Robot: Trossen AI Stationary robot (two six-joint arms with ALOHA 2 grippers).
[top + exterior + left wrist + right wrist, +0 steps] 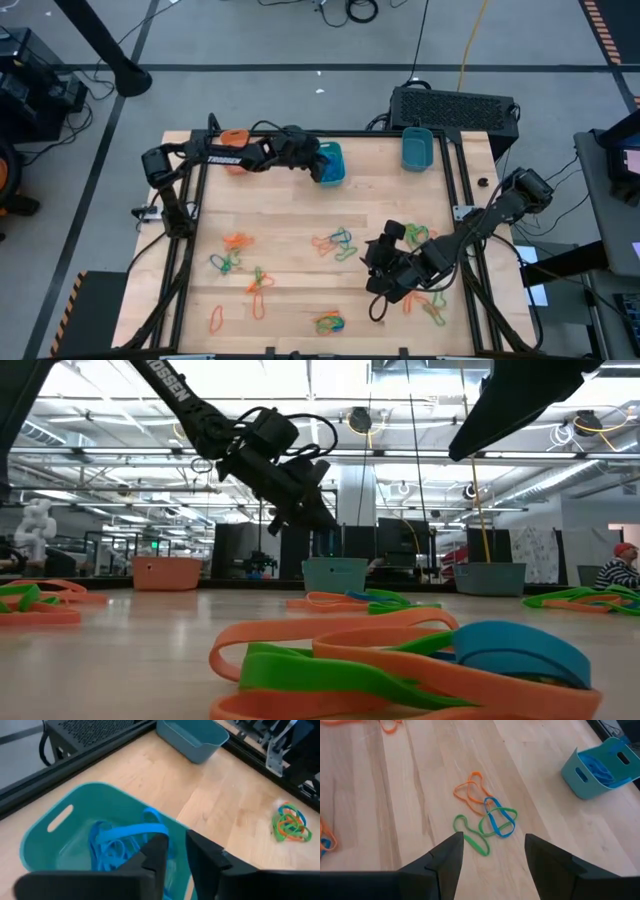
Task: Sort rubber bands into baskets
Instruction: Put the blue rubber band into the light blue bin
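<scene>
Blue rubber bands [117,845] lie under left gripper [175,851].

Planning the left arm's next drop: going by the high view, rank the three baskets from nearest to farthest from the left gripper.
1. Teal basket, directly under the left gripper.
2. Orange basket, back along the left arm at the far-left edge.
3. Blue basket, far edge, toward the right.

Orange basket [233,139] half behind left arm
</scene>
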